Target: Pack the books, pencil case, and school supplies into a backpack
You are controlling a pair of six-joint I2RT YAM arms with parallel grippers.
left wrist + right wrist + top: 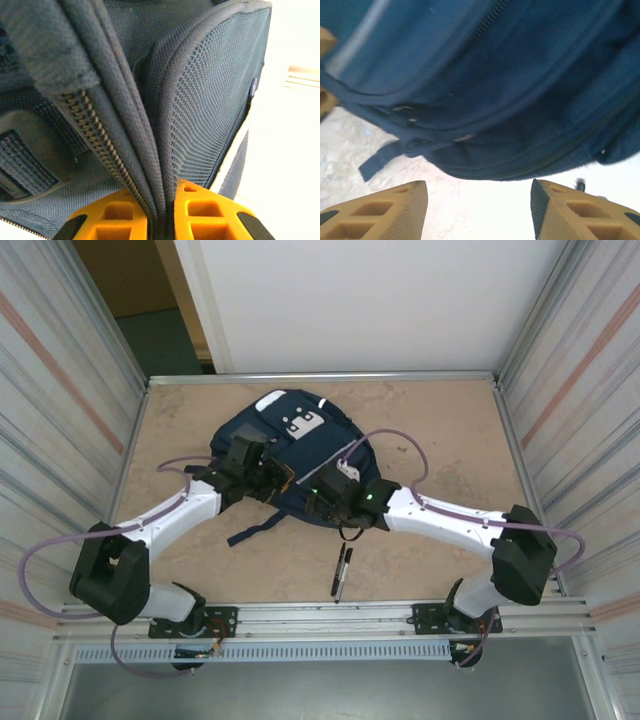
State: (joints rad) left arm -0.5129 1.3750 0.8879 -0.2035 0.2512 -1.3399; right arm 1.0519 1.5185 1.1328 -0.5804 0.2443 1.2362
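The navy backpack (300, 450) lies in the middle of the table with its white patches facing up. My left gripper (262, 472) is at its left side, shut on a fold of the backpack fabric (150, 150) right beside the zipper (95, 135). The orange fingers (200, 210) pinch the cloth tightly. My right gripper (335, 498) sits at the backpack's near edge and is open. Its fingers (400, 205) stand wide apart over bare table, with the backpack's seam (510, 165) just ahead of them. Two black pens (341, 570) lie together near the front edge. The books and the pencil case are out of view.
A dark strap (255, 530) trails from the backpack toward the front left, and a strap end (375, 162) hangs near my right gripper. Metal walls fence the table on the left and right, and a rail (330, 615) runs along the front.
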